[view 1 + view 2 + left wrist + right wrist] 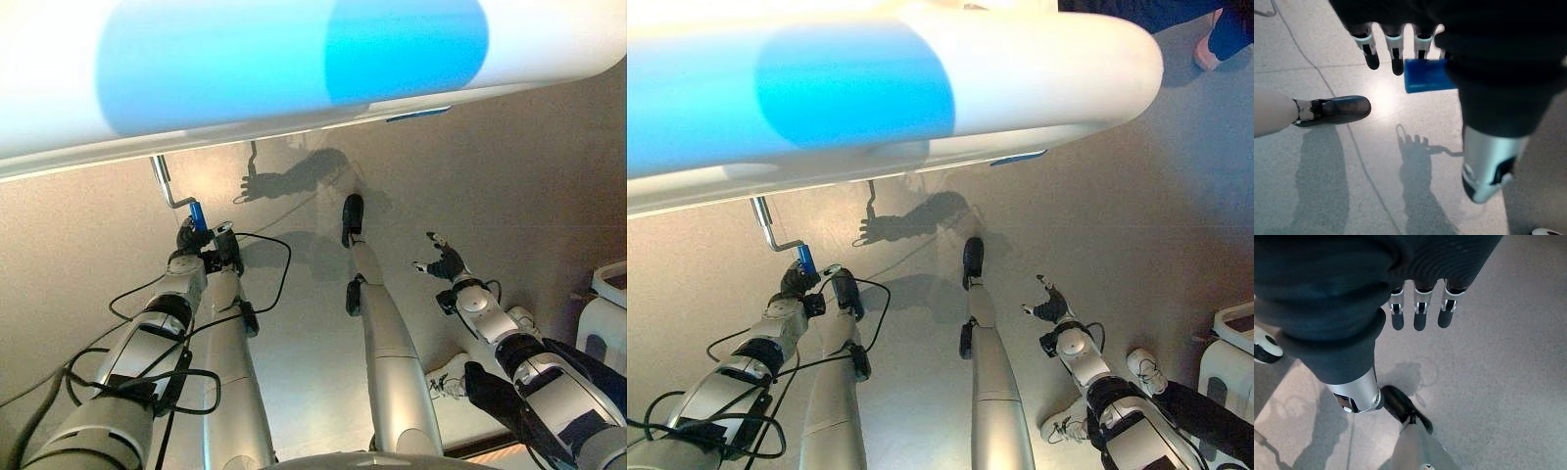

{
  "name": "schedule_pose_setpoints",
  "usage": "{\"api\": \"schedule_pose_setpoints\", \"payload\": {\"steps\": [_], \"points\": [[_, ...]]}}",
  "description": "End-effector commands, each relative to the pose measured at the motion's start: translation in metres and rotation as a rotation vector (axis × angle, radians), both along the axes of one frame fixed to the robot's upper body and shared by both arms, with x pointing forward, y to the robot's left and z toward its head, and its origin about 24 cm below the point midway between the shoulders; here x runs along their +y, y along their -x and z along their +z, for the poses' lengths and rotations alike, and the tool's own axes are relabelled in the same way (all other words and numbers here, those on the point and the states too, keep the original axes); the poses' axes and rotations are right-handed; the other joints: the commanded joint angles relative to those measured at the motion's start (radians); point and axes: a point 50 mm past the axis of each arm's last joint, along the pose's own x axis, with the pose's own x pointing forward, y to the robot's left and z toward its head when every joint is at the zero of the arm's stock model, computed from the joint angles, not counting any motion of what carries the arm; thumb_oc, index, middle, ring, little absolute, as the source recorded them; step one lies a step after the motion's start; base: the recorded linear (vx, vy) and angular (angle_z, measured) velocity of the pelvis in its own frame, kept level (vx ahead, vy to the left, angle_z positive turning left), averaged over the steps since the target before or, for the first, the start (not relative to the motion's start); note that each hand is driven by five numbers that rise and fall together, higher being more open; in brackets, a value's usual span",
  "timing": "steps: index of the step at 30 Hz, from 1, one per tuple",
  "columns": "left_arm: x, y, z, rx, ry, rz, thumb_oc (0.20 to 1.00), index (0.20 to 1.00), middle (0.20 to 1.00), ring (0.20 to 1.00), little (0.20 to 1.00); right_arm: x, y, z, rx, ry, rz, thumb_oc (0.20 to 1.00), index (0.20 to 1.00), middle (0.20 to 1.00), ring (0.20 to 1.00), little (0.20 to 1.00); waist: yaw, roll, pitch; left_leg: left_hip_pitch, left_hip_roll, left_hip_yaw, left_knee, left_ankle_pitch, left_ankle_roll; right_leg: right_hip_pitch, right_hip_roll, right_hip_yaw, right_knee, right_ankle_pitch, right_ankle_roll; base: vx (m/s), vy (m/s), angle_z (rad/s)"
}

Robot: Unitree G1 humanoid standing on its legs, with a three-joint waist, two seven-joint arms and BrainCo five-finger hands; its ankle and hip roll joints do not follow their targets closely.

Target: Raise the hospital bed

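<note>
The white and blue end board of the hospital bed [294, 59] spans the top of the eye views. Below it a bent metal crank [165, 186] hangs down and ends in a blue grip [198, 213]. My left hand [191, 240] is open at that blue grip [1427, 76], which sticks out past my fingers [1396, 58] in the left wrist view. My right hand [448, 262] hovers over the floor to the right, away from the bed, fingers [1418, 316] straight and holding nothing.
A white unit [607, 313] stands at the right edge. A person's white sneakers [1143, 367] and dark trouser leg are on the floor at lower right. Another person's shoe [1212, 44] shows beyond the bed at top right.
</note>
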Motion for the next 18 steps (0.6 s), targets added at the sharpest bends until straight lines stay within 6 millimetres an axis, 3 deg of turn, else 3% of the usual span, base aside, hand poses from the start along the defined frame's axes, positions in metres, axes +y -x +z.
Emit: {"api": "schedule_pose_setpoints", "payload": {"steps": [1, 18], "points": [[0.023, 0.022, -0.02, 0.038, 0.045, 0.112, 1.0, 1.0, 1.0, 1.0, 1.0, -0.02, 0.023, -0.017, 0.049, -0.002, -0.042, 1.0, 1.0, 1.0, 1.0, 1.0, -0.005, -0.005, -0.06, -0.1, -0.025, -0.039, 0.048, -0.007, 0.054, -0.03, -0.016, 0.017, 0.001, -0.021, 0.067, 0.0, 0.0, 0.0], [0.036, 0.012, 0.005, -0.015, 0.001, 0.131, 1.0, 1.0, 1.0, 1.0, 1.0, -0.025, 0.028, -0.02, 0.066, -0.01, -0.048, 1.0, 1.0, 1.0, 1.0, 1.0, -0.016, -0.03, -0.054, -0.122, -0.024, -0.045, 0.048, -0.001, 0.05, -0.043, -0.011, 0.014, -0.004, -0.016, 0.069, 0.0, 0.0, 0.0]]}}
